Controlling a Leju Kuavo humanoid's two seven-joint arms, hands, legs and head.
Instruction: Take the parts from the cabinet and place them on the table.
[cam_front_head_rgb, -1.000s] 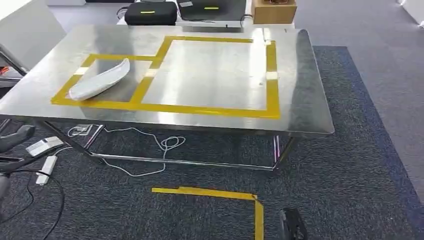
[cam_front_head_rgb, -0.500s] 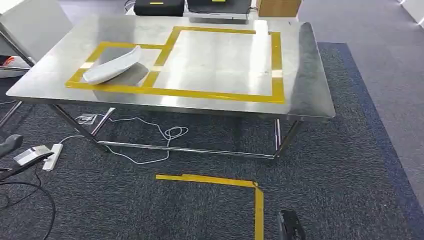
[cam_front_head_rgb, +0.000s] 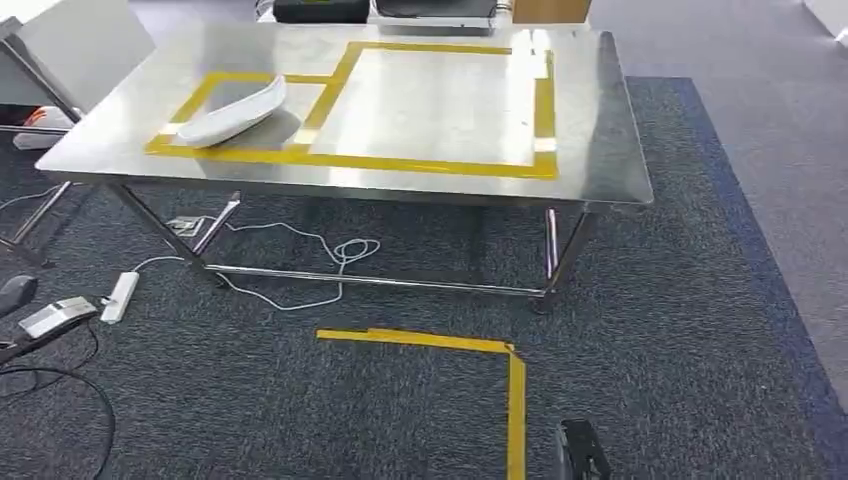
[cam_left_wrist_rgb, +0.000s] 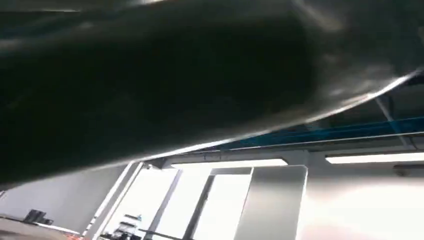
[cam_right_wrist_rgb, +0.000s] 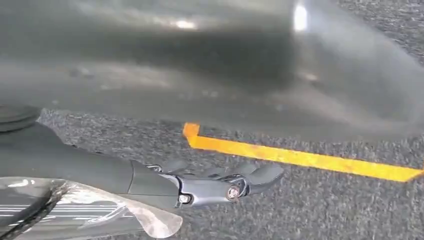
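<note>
Right hand (cam_right_wrist_rgb: 200, 186) low over carpet (cam_right_wrist_rgb: 310, 210), white part (cam_front_head_rgb: 232, 112) on table (cam_front_head_rgb: 604, 150).
Dark fingers (cam_right_wrist_rgb: 260, 175) stretched nearly straight, clear wrap (cam_right_wrist_rgb: 100, 212) just beside them at lower left; cannot tell whether gripped. Left hand lost in dark blur, state not readable. Part lying at upper left of head view, inside smaller yellow tape box (cam_front_head_rgb: 190, 105). Tape corner (cam_front_head_rgb: 515, 352) on carpet at lower centre.
</note>
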